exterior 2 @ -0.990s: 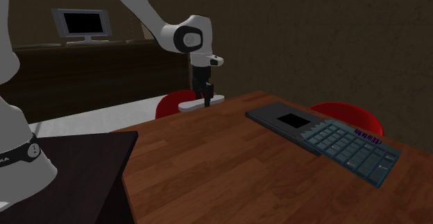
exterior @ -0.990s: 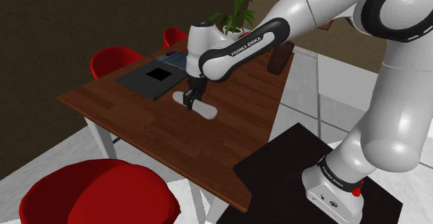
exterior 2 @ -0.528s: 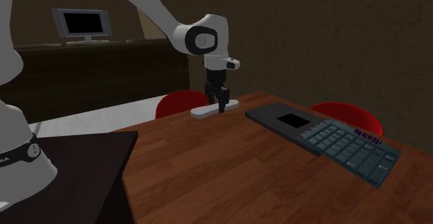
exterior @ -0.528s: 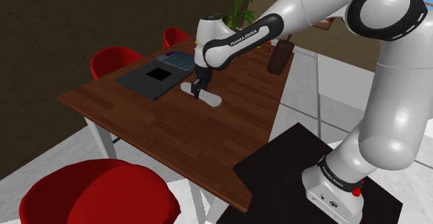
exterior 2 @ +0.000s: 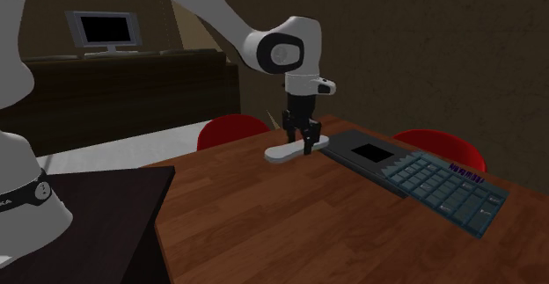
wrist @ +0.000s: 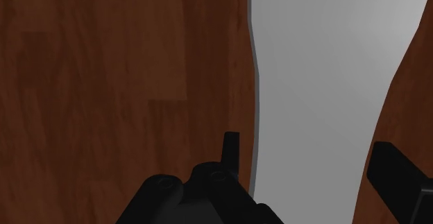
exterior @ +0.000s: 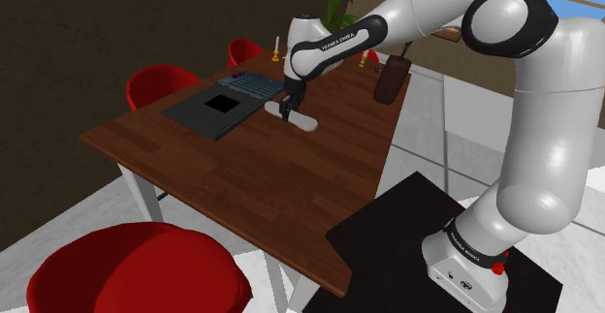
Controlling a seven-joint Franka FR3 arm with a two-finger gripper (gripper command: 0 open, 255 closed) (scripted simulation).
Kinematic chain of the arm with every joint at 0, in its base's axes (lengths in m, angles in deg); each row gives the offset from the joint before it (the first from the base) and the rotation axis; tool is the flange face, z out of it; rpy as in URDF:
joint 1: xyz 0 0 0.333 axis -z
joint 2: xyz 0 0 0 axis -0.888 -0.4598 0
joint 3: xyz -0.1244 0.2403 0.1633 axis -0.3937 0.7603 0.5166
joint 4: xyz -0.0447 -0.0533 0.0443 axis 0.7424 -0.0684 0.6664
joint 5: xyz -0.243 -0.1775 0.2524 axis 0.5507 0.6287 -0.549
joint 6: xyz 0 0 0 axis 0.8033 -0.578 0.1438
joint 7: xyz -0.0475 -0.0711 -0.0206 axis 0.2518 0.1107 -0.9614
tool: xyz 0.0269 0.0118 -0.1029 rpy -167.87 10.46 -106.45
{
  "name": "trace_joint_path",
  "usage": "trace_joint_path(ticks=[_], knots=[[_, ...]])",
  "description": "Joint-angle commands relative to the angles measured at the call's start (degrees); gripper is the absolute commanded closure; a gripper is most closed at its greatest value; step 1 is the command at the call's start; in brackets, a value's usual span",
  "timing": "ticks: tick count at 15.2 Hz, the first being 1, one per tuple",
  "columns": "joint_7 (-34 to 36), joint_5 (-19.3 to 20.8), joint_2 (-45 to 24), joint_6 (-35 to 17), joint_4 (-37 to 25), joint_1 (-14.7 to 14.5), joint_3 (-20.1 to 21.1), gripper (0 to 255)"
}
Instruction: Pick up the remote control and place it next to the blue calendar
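A plain white, elongated remote control (exterior: 297,119) (exterior 2: 295,149) is clasped between the black fingers of my gripper (exterior: 288,110) (exterior 2: 300,140), low over the wooden table (exterior: 252,180). It hangs close beside a dark flat slab with a black square (exterior: 213,108) (exterior 2: 365,153). The blue calendar (exterior: 254,83) (exterior 2: 444,185), a slanted panel with a blue-grey grid, lies just past that slab. In the wrist view the remote's white body (wrist: 326,84) runs between the two fingertips (wrist: 231,150), with wood grain beside it; my gripper (wrist: 312,160) is shut on it.
Red chairs (exterior: 160,80) (exterior: 131,267) stand around the table. A potted plant (exterior: 330,15), a brown object (exterior: 390,78) and small yellow items (exterior: 276,49) sit at the table's far end. The black stand (exterior: 388,234) is at the lower right. A screen (exterior 2: 106,29) stands on a far cabinet.
My gripper has carried the remote across the table towards the dark slab and the calendar: up and right in the shoulder view, rightward in the second exterior view. It stays shut on the remote.
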Motion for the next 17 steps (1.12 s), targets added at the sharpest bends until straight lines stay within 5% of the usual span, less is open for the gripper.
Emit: trace_joint_path(ticks=[1,11,17], knots=[[-2.5,-0.1,-1.9,1.2,-3.2,1.6,-0.6,255],[-13.2,-0.7,-15.4,10.9,-26.9,7.7,-2.7,255],[-13.0,-0.4,-17.9,8.0,-26.4,7.6,-2.9,255]])
